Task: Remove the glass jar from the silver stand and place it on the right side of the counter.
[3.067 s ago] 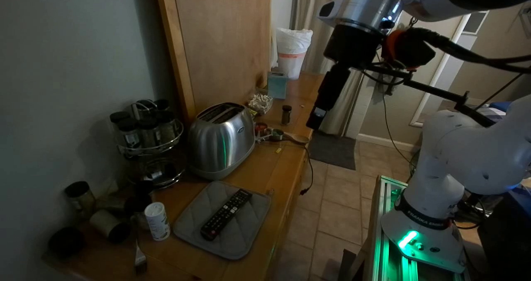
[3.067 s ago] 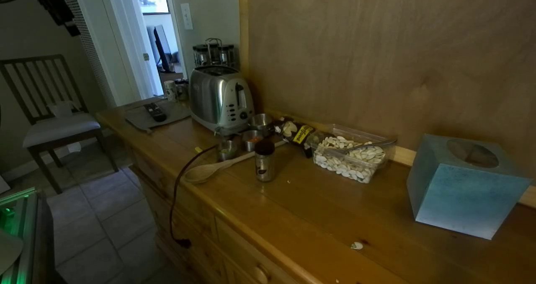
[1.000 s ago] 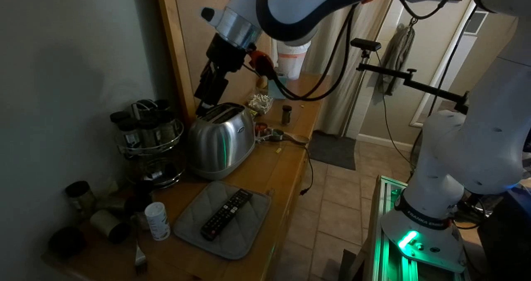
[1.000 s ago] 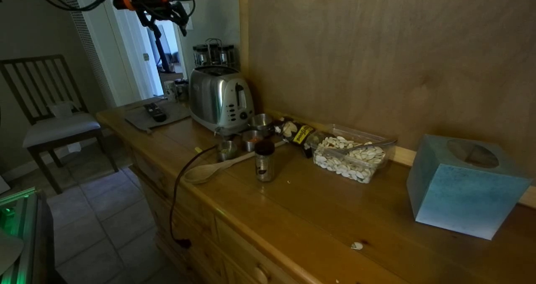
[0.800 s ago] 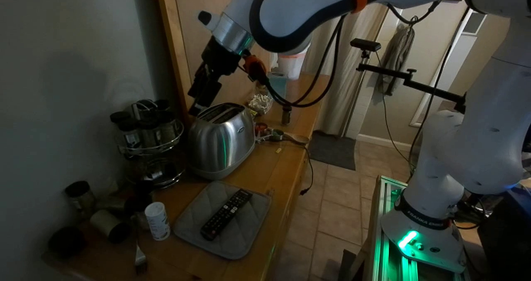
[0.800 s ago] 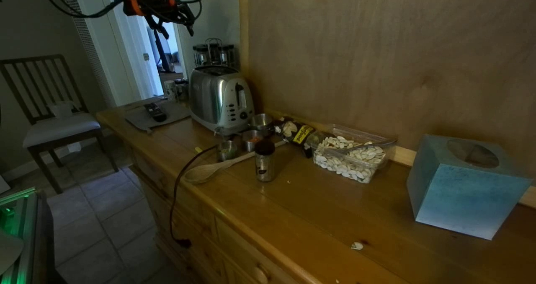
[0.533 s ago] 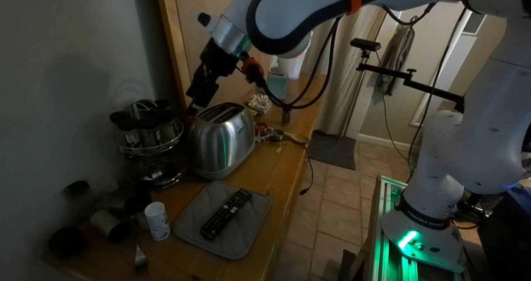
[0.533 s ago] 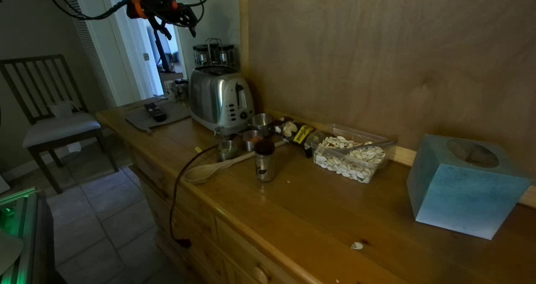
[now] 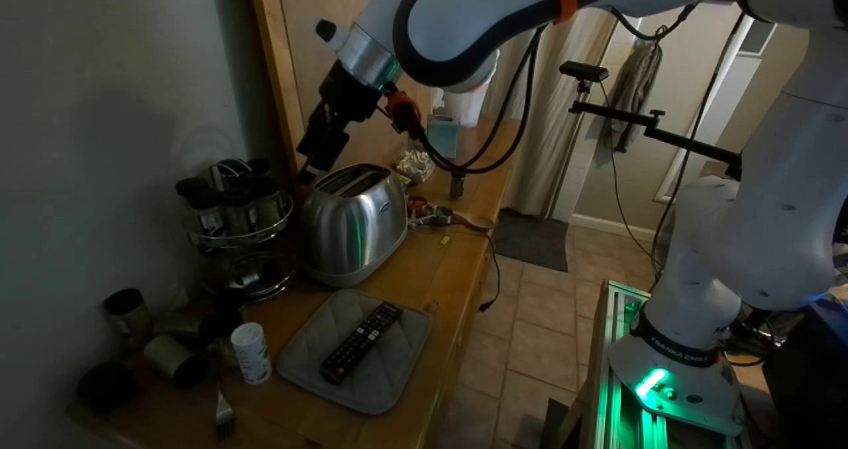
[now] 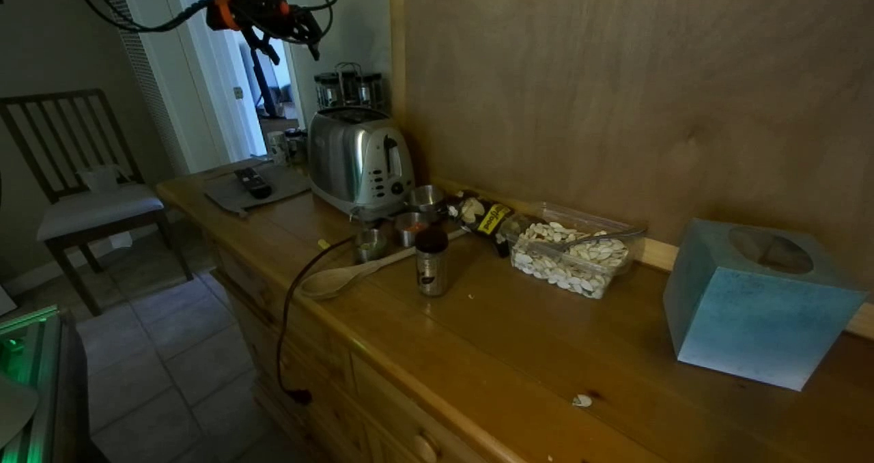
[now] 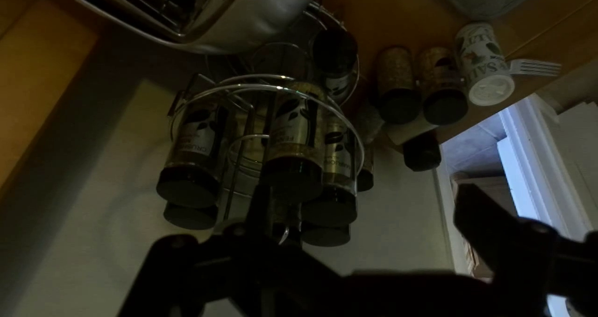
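Note:
The silver stand (image 9: 248,240), a round wire rack, stands by the wall and holds several glass jars with dark lids. In the wrist view, its wire ring (image 11: 261,87) surrounds a front glass jar (image 11: 296,120), with another jar (image 11: 196,130) to its left. My gripper (image 9: 310,174) is tilted down above the toaster's wall side, a little higher than the stand and apart from it. In the wrist view the gripper (image 11: 363,193) is open with nothing between the fingers. The left finger overlaps the front jar's lid in view. The counter (image 10: 519,354) is light brown wood.
The chrome toaster (image 9: 354,230) stands close beside the stand. A grey pad (image 9: 391,376) carries a remote (image 9: 361,343). Loose jars (image 9: 129,316) and a salt shaker (image 9: 252,353) are near the wall. Farther along are a dark-lidded jar (image 10: 431,268), a seed tub (image 10: 570,258) and a tissue box (image 10: 758,306).
My gripper has moved from beyond the counter's front edge across to above the toaster, near the stand. It has stayed almost still over the last half second. The jars have not moved.

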Tool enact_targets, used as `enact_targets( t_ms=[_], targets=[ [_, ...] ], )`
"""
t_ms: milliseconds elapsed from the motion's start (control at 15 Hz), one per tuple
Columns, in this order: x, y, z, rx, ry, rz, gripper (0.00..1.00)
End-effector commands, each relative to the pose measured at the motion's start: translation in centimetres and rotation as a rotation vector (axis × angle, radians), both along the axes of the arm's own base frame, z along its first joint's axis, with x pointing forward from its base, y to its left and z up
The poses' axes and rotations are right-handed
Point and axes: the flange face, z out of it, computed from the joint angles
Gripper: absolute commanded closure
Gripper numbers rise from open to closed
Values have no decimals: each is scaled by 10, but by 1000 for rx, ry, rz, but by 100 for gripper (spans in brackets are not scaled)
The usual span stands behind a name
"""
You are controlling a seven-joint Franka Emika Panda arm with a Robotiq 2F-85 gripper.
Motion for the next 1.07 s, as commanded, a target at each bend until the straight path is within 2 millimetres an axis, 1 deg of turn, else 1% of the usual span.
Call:
enact_targets(
  t_ms=[0, 267, 600, 1000],
  targets=[
    [5, 7, -3, 6, -13, 36, 0],
    [9, 13, -11, -4, -25, 87, 0],
    [20, 10, -18, 3, -37, 133, 0],
    [37, 3, -25, 23, -44, 151, 0]
  ],
)
